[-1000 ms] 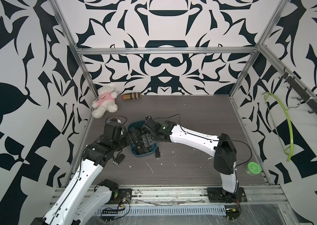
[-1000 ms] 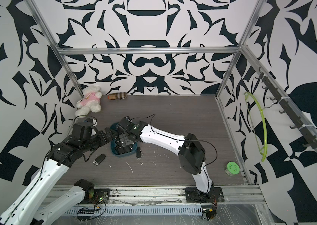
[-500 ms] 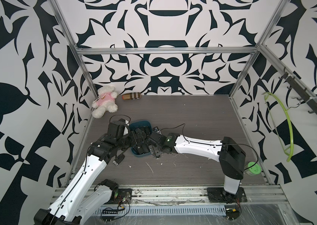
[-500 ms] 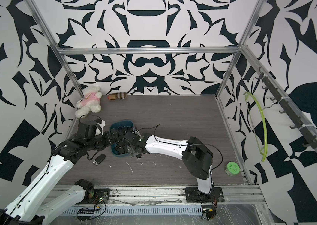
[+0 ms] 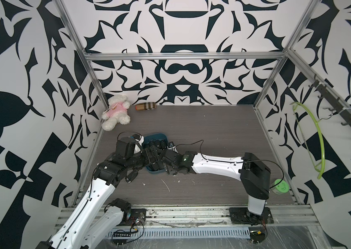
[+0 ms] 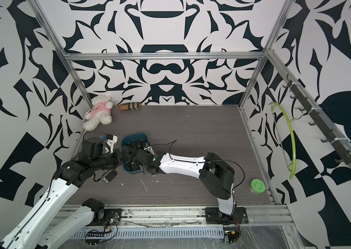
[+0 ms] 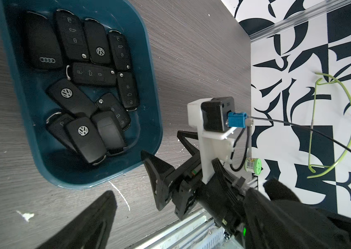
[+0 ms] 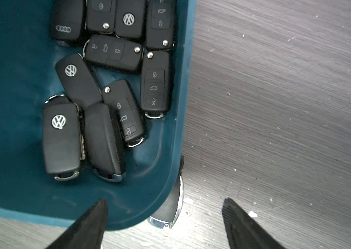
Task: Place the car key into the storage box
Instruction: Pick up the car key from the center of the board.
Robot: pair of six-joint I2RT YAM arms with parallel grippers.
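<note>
The teal storage box [image 5: 156,137] [image 6: 135,138] holds several black key fobs [image 8: 77,82] [image 7: 93,74]. One car key [image 8: 170,207] lies on the table, half tucked under the box's near right corner. My right gripper [image 8: 166,217] stands open astride it, one finger [image 8: 90,224] over the box [image 8: 8,107] wall, the other over bare table. In both top views the arm hides this key. Another car key [image 6: 110,175] [image 5: 130,177] lies on the table left of the box. My left gripper [image 5: 150,155] [image 7: 181,226] hangs open over the box [image 7: 15,107], holding nothing.
A white plush bear [image 5: 116,112] and a tan plaid pouch [image 5: 145,106] lie at the back left. A green-lidded tub stands at the near right. A green hanger [image 5: 319,138] hangs on the right wall. My two wrists nearly touch over the box.
My right gripper has come off the box towards its near right corner, and its jaws have narrowed a little. My left gripper has swung right, over the box.
</note>
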